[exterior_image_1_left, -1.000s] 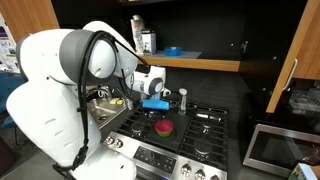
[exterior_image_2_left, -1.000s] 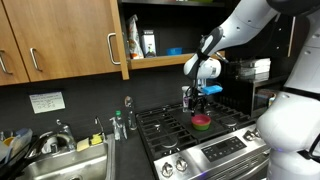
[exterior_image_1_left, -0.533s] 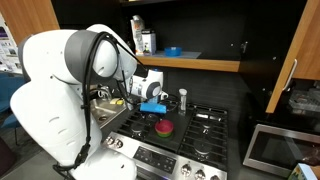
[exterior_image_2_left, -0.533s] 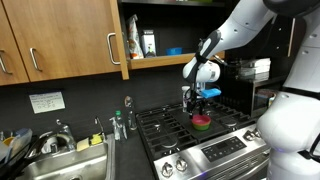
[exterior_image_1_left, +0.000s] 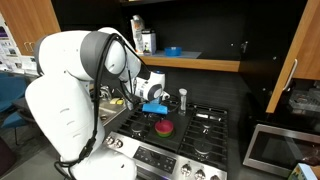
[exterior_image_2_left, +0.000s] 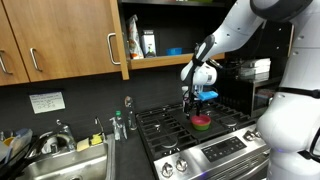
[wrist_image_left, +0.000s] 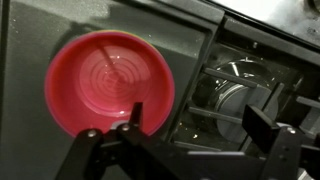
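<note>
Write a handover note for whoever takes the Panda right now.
Gripper: jaws wide open, empty, hanging well above the stovetop.
Red bowl: upright on the flat middle part of the stove. In the wrist view it lies mostly to one side of the jaws. In an exterior view it seems to sit on a green bowl.
Done: arm is positioned over the bowl.
Left: no contact and no grip yet.
</note>
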